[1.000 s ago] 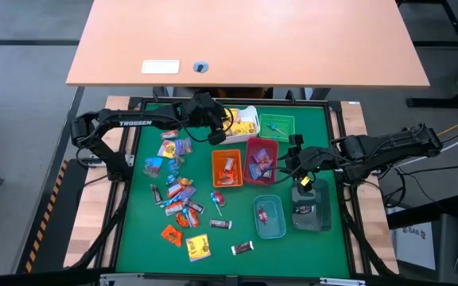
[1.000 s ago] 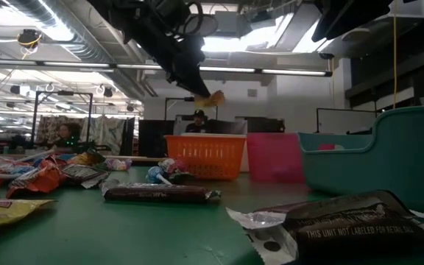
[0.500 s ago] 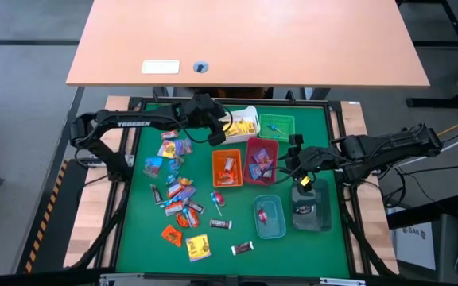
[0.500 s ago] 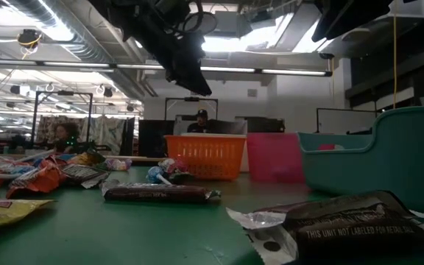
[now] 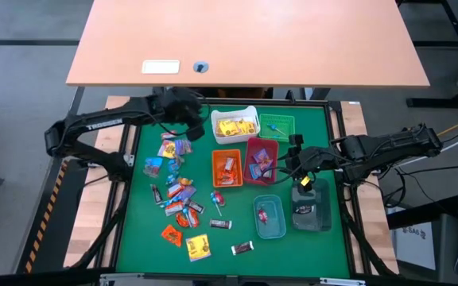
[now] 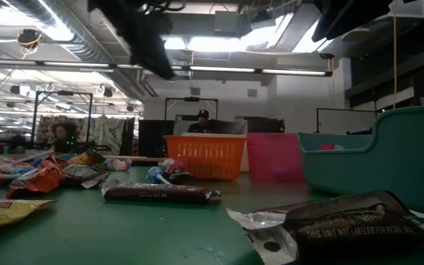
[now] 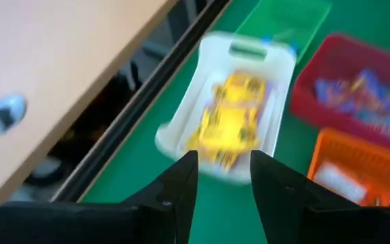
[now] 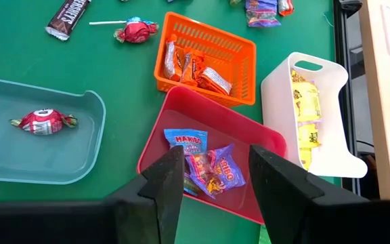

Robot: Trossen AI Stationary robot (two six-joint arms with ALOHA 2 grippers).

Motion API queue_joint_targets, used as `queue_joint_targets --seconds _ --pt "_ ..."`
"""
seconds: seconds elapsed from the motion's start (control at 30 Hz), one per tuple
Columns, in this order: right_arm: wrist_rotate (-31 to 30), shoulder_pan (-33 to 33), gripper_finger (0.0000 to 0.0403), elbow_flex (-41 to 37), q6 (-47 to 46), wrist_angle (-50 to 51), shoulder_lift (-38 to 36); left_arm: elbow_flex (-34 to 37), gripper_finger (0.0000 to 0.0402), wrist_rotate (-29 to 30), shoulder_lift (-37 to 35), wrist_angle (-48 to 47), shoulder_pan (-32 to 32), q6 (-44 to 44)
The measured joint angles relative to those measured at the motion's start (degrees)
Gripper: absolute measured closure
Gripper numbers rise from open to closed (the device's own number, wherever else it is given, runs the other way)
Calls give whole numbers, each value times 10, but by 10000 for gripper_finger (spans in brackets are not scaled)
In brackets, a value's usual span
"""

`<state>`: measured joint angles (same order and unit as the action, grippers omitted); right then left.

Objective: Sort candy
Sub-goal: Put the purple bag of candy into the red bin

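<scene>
**A:** Candy first: where does it lie?

**B:** Most of the candy (image 5: 177, 195) is loose on the left half of the table (image 5: 133, 238), from the near edge almost to the far edge. By the near edge lie a yellow packet (image 5: 198, 248) and two dark bars. One red piece is already in the teal bin (image 5: 280, 229), toward the near right corner.

**A:** And farther back?

**B:** The orange bin (image 5: 213, 168) and the red bin (image 5: 262, 141) stand side by side at the middle, both with sweets inside. Behind them, by the far edge, the white bin (image 5: 215, 127) holds yellow packets.

**A:** The grippers?

**B:** The right gripper (image 8: 217, 152) hovers over the red bin, jaws apart, with nothing between them. The left gripper (image 7: 222, 163) is near the far left corner, just beside the white bin, jaws a little apart and empty.

**A:** So the next step is a new pick?

**B:** I think so. To do it well, the left arm should choose a piece at the edge of the pile, apart from its neighbours, come down straight, and close across the narrow side of the wrapper. Overlapping pieces may lift together, so I would avoid them.
</scene>
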<state>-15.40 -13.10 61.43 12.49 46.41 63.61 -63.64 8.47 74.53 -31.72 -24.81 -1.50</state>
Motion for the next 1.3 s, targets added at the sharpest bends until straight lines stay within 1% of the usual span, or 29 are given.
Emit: queue_joint_targets --seconds 0.13,0.3,0.43,0.57,0.73,0.93,1.3 --pt "0 0 237 0 0 0 0 0 278 -2 -2 -98 -21 -13" --pt "0 0 237 0 0 0 0 0 278 -5 19 -179 -34 -16" --pt "0 0 237 0 0 -1 0 0 278 -6 46 -193 -34 -27" --pt "0 0 237 0 0 -1 0 0 278 -43 78 -192 -34 -27" --pt "0 0 237 0 0 -1 0 0 278 -68 127 -196 -34 -27" --pt "0 0 237 0 0 0 0 0 278 -67 188 -226 -34 -25" --pt "0 0 237 0 0 0 0 0 278 -61 297 -219 -34 -24"
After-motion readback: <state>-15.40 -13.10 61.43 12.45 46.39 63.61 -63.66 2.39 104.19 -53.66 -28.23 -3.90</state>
